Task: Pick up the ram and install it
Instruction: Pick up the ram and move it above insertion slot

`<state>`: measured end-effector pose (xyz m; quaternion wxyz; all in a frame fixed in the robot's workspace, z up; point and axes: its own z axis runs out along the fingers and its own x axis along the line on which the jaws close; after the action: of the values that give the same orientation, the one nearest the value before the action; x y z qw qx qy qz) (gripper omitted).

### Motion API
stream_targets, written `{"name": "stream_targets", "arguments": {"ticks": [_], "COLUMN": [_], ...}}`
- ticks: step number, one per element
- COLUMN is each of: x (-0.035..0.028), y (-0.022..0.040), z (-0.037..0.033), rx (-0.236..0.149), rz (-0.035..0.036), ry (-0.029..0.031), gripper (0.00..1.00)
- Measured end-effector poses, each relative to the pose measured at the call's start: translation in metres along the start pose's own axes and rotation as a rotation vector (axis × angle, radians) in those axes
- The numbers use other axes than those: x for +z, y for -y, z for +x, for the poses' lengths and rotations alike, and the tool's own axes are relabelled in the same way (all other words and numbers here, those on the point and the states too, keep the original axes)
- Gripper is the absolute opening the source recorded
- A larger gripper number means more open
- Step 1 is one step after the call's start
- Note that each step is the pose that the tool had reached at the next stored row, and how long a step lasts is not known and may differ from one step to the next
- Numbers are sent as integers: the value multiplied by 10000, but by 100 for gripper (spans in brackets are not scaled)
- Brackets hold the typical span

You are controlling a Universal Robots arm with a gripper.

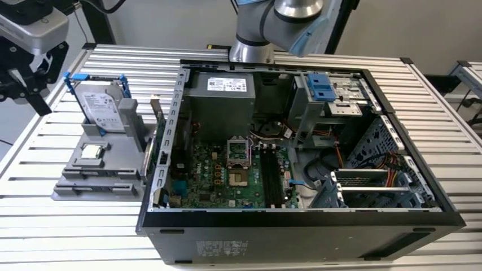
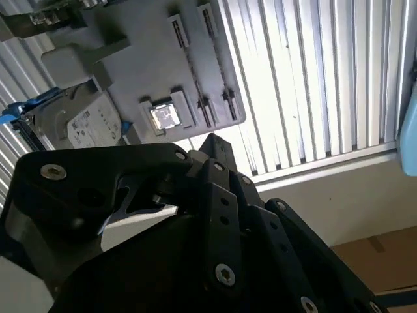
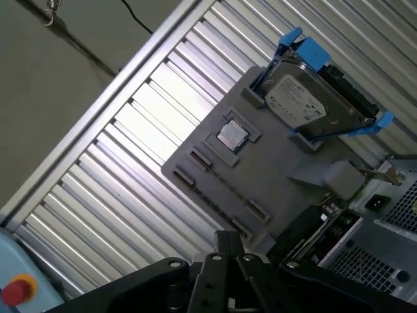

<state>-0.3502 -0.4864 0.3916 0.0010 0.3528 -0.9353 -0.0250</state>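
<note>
My gripper (image 1: 22, 100) hangs above the table at the exterior view's far left, beyond the grey holder (image 1: 94, 183). Its two black fingers are closed together with nothing between them. In both wrist views its dark linkage (image 2: 215, 195) (image 3: 228, 274) lies in front of the holder (image 2: 150, 59) (image 3: 273, 189). What looks like the ram (image 1: 155, 121) is the pair of thin dark sticks standing on edge in the holder's two long slots. Long black memory slots (image 1: 268, 169) run along the green motherboard inside the case.
On the holder stand a silver hard drive in a blue frame (image 1: 101, 107) (image 3: 303, 104) and a small square chip (image 1: 92, 151) (image 3: 232, 135). The case holds a power supply (image 1: 222, 93), a blue drive bay (image 1: 324, 87) and cables. The table is ribbed metal (image 1: 30, 226).
</note>
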Motion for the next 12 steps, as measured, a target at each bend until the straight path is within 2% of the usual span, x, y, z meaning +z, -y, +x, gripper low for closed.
{"name": "stream_targets", "arguments": {"ticks": [12], "x": [0], "y": [0], "z": [0], "rx": [-2079], "rz": [-31], "ry": [-101], "gripper": [0]}}
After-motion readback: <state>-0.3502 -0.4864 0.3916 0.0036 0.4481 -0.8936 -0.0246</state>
